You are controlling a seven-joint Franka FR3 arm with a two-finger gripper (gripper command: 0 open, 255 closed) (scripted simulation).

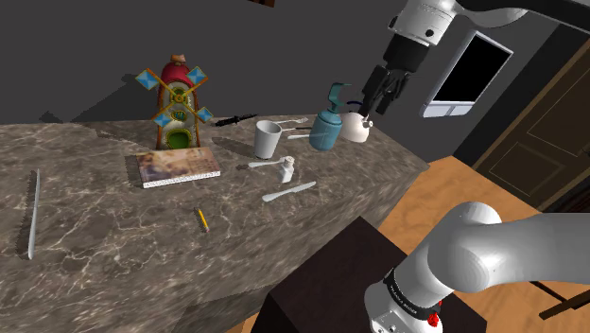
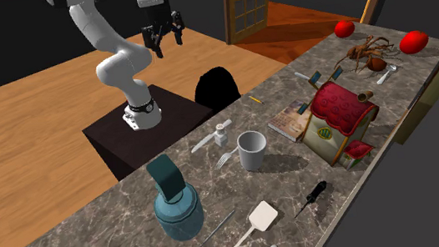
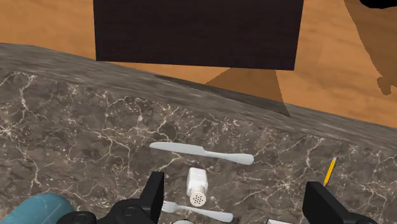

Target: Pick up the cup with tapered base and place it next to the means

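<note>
the step in hand is judged to be the approach: nothing has been gripped yet. the hand (image 1: 372,102) is held high above the bench (image 1: 95,227), its two black fingers (image 3: 153,191) spread wide apart with nothing between them. in the wrist view a small white shaker (image 3: 197,188), a fork (image 3: 191,211) and a knife (image 3: 202,153) are seen on the marble far below the hand, with a pencil (image 3: 329,168) off to one side.

the cup (image 1: 268,139), drawn white and narrowing towards its foot, stands upright on the bench, apart from the hand and untouched. in the shoulder view it is placed between a book (image 1: 175,166) on its left and a teal bottle (image 1: 328,123) on its right, with the shaker just in front.

for the next move, the hand would need to be brought over the cup, lowered around its rim and closed. which thing is meant by "means" cannot be told, so the place for setting down is left open.
</note>
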